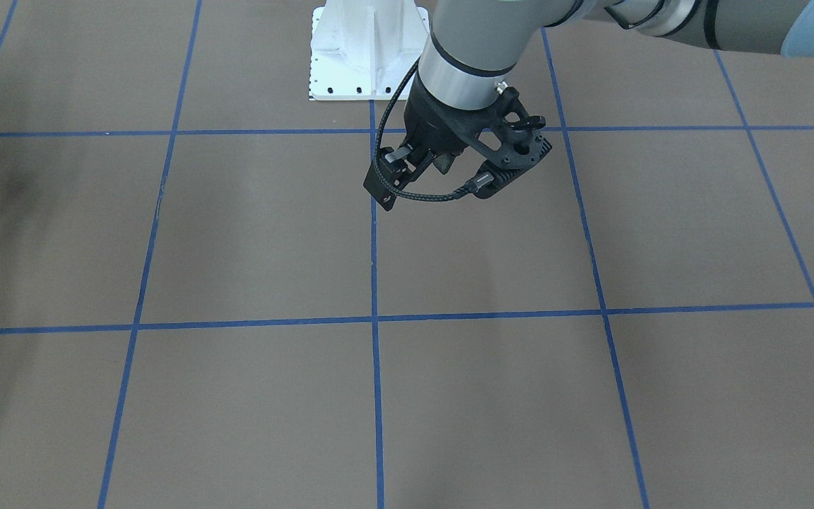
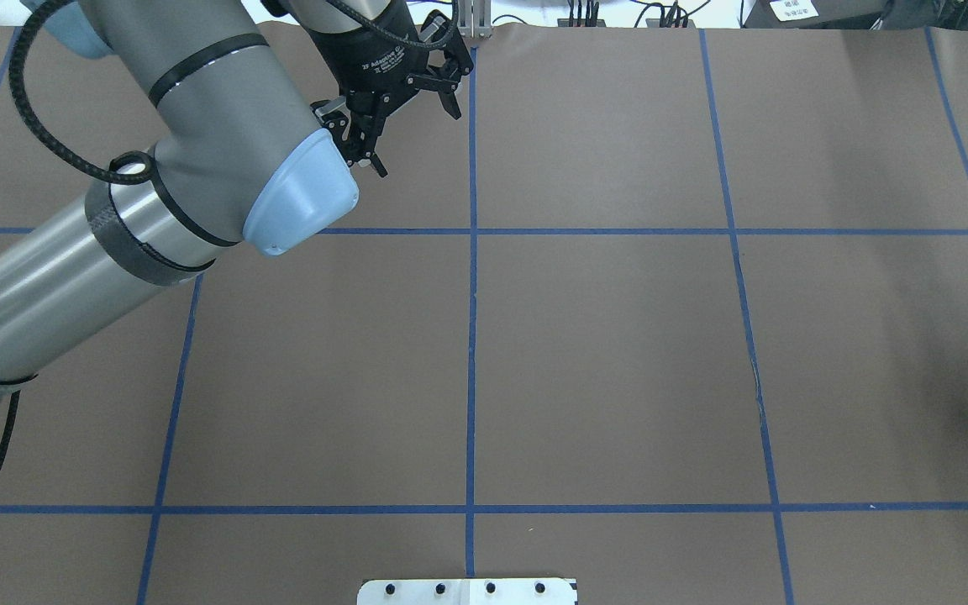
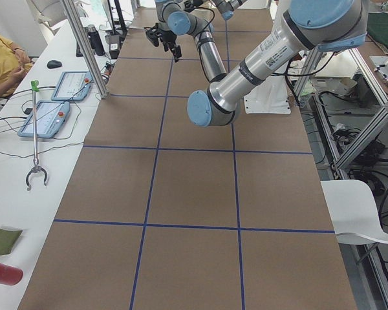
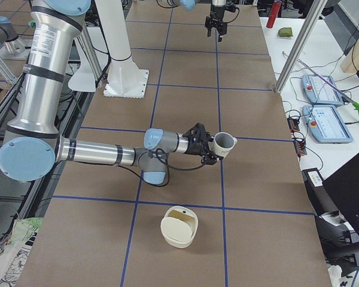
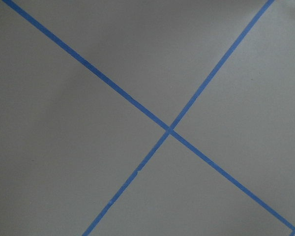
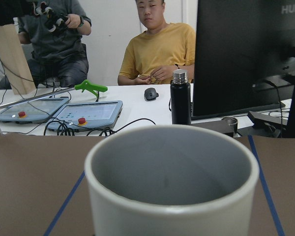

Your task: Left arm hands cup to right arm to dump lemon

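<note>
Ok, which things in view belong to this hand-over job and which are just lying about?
Job: cup, held out at the end of the right arm; left gripper, open and empty. No lemon visible.
Lying about: cream container (role unclear), black bottle, mouse, two teach pendants, green-handled grabber.

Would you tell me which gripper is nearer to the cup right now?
Right. The cup is at the right gripper tip; the left gripper hangs far off across the table.
</note>
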Controlling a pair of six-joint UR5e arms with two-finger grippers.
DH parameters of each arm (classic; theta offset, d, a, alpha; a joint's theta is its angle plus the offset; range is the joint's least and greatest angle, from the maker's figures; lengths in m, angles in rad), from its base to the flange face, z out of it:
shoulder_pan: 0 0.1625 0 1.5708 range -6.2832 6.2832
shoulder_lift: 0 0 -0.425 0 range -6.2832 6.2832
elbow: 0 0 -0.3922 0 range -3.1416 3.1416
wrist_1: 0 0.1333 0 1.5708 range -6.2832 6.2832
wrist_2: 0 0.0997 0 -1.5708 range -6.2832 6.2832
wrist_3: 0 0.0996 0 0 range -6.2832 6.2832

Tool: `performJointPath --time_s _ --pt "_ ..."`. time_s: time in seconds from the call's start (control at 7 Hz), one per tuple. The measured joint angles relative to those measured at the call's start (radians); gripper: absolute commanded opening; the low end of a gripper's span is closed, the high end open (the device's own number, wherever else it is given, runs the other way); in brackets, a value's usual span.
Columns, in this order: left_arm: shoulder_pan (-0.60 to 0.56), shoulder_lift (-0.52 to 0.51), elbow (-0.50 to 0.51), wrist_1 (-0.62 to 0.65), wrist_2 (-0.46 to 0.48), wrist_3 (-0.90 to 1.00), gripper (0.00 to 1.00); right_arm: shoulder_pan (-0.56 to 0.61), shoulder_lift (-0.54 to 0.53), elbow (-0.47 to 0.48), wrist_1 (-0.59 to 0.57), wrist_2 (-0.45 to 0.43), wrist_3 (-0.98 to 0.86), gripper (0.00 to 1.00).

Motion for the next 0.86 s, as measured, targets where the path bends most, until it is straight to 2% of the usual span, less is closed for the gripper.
performJointPath --time_s 0.29,0.71,0.86 --pt "0.000 0.000 0.004 0.000 0.001 0.000 1.00 0.067 -0.057 -0.077 0.155 0.047 0.338 0.00" --pt "-0.003 0.000 0.001 0.000 0.001 0.000 1.00 0.348 -0.061 -0.148 0.208 0.318 0.862 0.00" --pt "-0.005 0.000 0.001 0.000 0.001 0.000 1.00 0.408 -0.052 -0.158 0.210 0.381 1.055 0.00"
